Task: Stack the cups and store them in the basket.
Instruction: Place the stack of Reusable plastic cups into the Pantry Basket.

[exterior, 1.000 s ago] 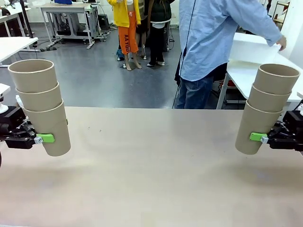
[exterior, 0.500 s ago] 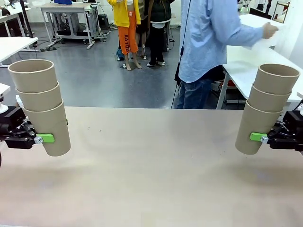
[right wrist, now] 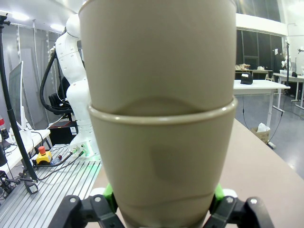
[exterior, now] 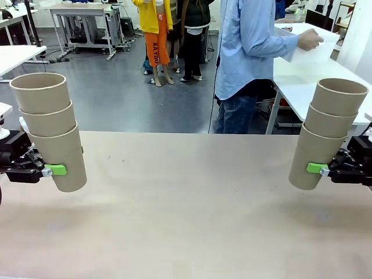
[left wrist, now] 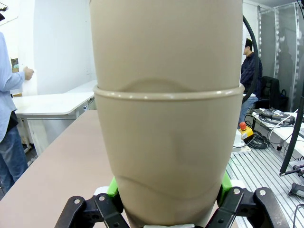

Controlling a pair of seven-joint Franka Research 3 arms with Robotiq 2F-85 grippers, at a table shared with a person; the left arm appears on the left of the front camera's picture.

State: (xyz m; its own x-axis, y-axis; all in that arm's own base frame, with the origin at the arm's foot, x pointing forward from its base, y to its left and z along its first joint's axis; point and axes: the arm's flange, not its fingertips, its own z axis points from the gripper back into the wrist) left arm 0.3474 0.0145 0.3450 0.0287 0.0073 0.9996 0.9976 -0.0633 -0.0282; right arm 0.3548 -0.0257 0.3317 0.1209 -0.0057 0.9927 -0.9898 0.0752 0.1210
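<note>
- The left tool [exterior: 58,170] is clamped low on the bottom cup of three nested, tapered kraft-brown paper cups, the left stack [exterior: 51,125]. Its green pads [left wrist: 113,187] press the wall from both sides.
- The right tool [exterior: 317,168] is clamped the same way, low on a matching three-cup pile, the right stack [exterior: 328,131].
- Each stack stands nearly upright in its tool, mouth up and narrow base down, well clear of the beige desk [exterior: 186,215]. Each top leans slightly outward, away from the other stack.
- From either tool the other stack lies straight across the desk, well apart.
- Beyond the right tool and off the desk, a person [exterior: 250,46] in a light-blue shirt has a hand [exterior: 308,39] on a white plastic thing, probably the basket [exterior: 317,53], over a white side table [exterior: 296,87].
- Judged from this, the right arm is nearer the basket. Nesting the piles would mean bringing one base over the other's open mouth, axes aligned.
</note>
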